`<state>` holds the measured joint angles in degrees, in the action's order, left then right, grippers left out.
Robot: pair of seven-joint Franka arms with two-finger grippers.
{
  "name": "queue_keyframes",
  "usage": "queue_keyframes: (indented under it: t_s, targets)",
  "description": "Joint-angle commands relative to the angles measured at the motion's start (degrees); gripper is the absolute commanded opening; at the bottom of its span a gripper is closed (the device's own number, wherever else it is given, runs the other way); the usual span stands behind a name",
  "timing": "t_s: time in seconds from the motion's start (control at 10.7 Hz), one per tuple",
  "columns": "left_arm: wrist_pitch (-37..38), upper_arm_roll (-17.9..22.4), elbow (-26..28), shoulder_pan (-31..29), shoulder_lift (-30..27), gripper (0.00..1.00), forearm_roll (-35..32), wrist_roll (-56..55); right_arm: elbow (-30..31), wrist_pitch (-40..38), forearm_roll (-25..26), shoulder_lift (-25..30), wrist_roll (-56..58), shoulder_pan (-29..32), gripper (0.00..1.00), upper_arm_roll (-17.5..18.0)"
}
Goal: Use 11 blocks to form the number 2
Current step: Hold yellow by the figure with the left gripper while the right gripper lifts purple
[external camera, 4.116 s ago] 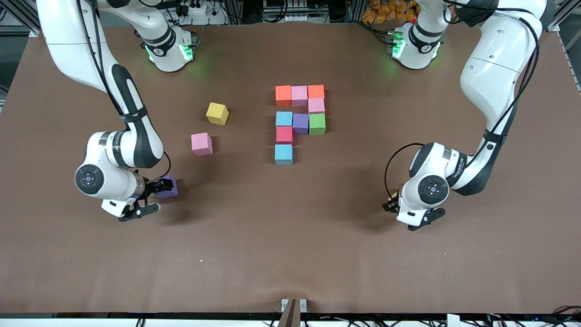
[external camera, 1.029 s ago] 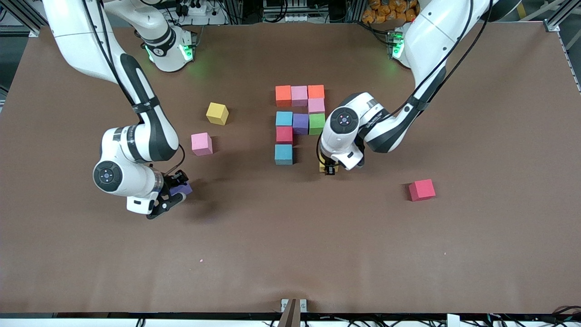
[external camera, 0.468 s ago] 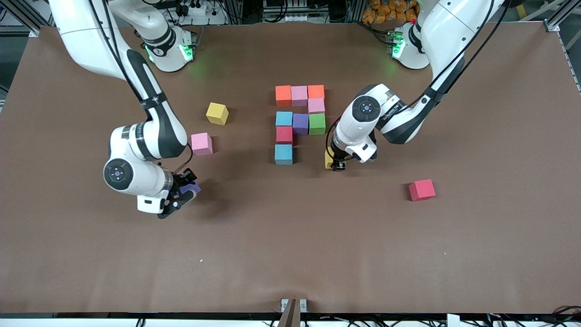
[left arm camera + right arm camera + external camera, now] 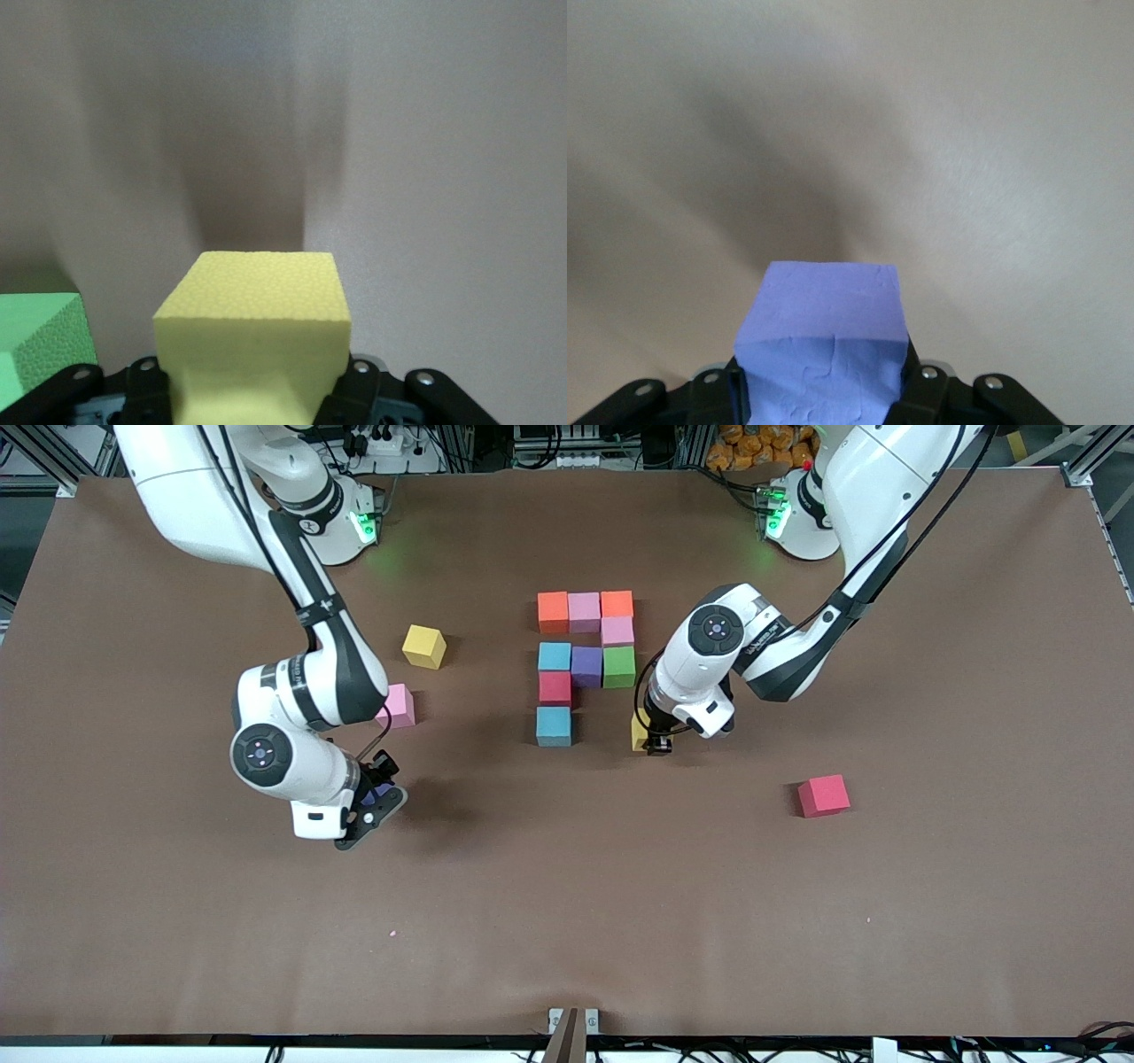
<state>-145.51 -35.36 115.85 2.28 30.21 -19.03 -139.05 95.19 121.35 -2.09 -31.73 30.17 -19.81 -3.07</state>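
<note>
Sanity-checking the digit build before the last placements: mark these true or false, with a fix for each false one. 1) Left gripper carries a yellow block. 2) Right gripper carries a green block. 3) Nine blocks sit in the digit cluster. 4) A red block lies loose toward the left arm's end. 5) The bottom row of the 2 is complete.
1) True: the left gripper is shut on the yellow block.
2) False: the right gripper is shut on the purple block.
3) True: nine blocks, from the orange block down to the light blue block.
4) True: the red block lies alone there.
5) False: that row holds only the light blue block.
</note>
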Motion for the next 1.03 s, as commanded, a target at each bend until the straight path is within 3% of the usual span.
queue_keyframes:
  t_s: [0.0,0.94]
  targets:
    - [-0.74,-0.76,1.83,-0.96,-2.18,0.50,1.10,-0.70,-1.84,-0.94,3.57,0.09,3.64,-0.58,0.29,-0.09]
    - [-0.04,-1.02,3.15,-3.42,-4.64,0.51,0.84,1.06,-3.16,-0.32,3.76,-0.17,7.26,0.03,0.29,-0.27]
